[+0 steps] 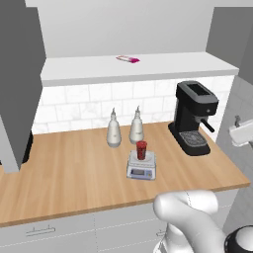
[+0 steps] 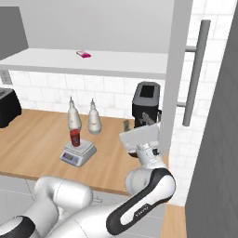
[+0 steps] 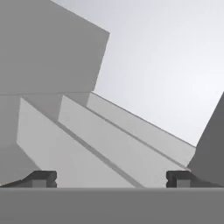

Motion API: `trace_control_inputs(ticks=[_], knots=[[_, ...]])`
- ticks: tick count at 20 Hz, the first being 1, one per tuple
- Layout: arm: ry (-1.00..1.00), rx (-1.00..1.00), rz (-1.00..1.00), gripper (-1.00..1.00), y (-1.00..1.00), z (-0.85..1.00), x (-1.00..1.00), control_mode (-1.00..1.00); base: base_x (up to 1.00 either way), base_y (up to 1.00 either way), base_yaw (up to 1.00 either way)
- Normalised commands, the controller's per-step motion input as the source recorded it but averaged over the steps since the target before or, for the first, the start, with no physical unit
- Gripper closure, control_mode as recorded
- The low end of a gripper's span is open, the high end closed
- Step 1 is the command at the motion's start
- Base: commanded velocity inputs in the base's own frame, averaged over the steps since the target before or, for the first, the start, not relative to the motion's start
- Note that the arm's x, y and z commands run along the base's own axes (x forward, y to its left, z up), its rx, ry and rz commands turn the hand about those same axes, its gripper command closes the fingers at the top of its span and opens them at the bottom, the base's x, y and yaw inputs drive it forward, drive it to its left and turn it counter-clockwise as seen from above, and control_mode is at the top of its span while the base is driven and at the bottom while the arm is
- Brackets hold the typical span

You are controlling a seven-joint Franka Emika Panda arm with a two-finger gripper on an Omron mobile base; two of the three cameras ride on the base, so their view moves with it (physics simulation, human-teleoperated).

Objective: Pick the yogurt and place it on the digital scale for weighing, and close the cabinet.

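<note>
Standing already on the digital scale [image 1: 141, 167] mid-counter, the yogurt [image 1: 142, 149] leaves the cabinet [image 2: 179, 69]: its rigid, freely hinged door suits an edge push from the empty, wide-open gripper [image 2: 139, 135].

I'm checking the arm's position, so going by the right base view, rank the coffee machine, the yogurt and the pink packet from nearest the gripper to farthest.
1. Coffee machine, just behind the gripper.
2. Yogurt, on the digital scale, to its left.
3. Pink packet, up on the cabinet shelf.

The open cabinet [image 2: 179, 69] door blocked the right side; bare counter [image 1: 69, 173] lay left of the digital scale [image 1: 141, 166].
</note>
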Motion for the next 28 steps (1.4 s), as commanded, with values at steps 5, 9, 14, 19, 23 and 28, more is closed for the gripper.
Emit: trace_control_inputs(ticks=[5,9,14,19,23,28], knots=[[-0.10,0.07,-0.05,-1.00,-0.86,0.29,-0.16,-1.00,0.00,0.00,0.00],[0.00,0.03,-0.08,-1.00,-0.62,0.19,-0.14,-1.00,0.00,0.00,0.00],[0.00,0.00,-0.09,-1.00,-0.41,0.00,-0.03,-1.00,0.00,0.00,0.00],[0.00,0.00,-0.06,-1.00,-0.29,-0.20,0.00,-1.00,0.00,0.00,0.00],[0.08,0.00,-0.04,-1.00,-0.23,-0.72,0.04,-1.00,0.00,0.00,0.00],[0.13,0.11,-0.01,-1.00,-0.73,0.23,0.16,-1.00,0.00,0.00,0.00]])
